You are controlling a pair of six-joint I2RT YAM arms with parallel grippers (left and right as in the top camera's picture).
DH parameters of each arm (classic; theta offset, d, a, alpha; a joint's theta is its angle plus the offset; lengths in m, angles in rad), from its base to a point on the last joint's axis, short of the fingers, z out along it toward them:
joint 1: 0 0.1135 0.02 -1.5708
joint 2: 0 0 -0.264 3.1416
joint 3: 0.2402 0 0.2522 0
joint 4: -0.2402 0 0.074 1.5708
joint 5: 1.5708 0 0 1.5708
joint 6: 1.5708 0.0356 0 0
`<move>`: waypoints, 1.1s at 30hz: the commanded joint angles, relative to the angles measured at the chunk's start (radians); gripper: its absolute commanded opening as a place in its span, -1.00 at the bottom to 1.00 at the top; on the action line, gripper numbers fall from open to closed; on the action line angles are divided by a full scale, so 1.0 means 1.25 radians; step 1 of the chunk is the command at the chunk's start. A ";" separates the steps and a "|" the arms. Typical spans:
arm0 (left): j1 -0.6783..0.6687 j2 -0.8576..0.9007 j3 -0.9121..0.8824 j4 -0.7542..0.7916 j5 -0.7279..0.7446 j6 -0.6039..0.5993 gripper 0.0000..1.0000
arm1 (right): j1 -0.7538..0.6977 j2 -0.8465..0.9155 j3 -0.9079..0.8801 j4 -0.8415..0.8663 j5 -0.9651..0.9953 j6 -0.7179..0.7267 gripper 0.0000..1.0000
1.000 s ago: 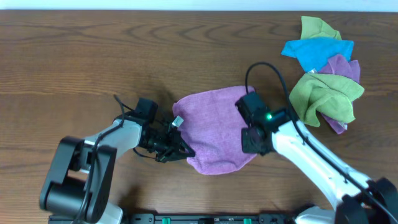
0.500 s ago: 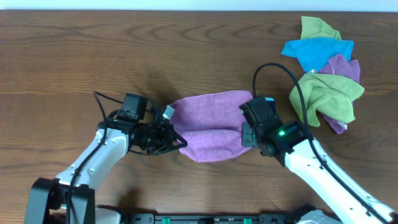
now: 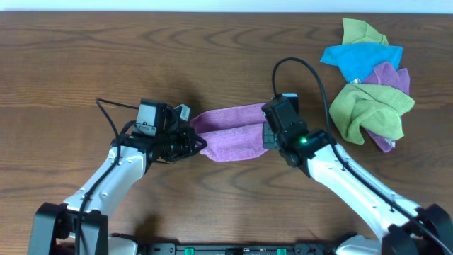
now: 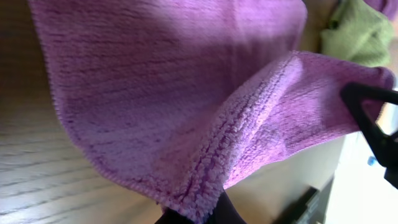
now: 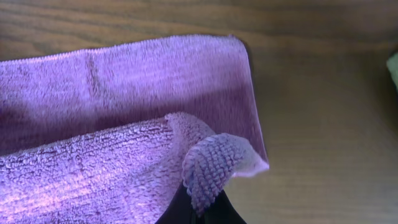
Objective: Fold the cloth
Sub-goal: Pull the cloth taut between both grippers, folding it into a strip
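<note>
the cloth [image 3: 230, 132] is a lilac-purple terry piece just below the middle of the overhead frame, stretched into a narrow band running left to right and doubled over lengthwise, its lower layer bulging toward the bottom edge. close up, its nubby pile and stitched hem show, with one layer spread on the table [image 3: 71, 57] and the other raised above it. its left end is pinched in the left tool [image 4: 193, 216] and its right corner in the right tool [image 5: 198, 208], both clamped tight.
</note>
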 commanded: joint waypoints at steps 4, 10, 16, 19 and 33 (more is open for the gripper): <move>0.005 -0.005 0.013 0.024 -0.115 -0.026 -0.88 | -0.013 0.031 0.000 0.058 0.035 -0.038 -0.98; 0.005 0.038 0.013 0.116 -0.136 -0.065 -0.88 | -0.033 0.056 0.000 0.137 0.037 -0.058 -0.97; 0.006 0.095 0.013 0.165 -0.140 -0.073 -0.88 | -0.041 0.101 0.001 0.202 0.037 -0.081 -0.98; 0.012 0.100 0.013 0.174 -0.157 -0.073 -0.88 | -0.041 0.125 0.001 0.225 0.037 -0.089 -0.98; 0.049 0.113 0.013 0.226 -0.195 -0.079 -0.88 | -0.043 0.167 0.001 0.298 0.040 -0.110 -0.97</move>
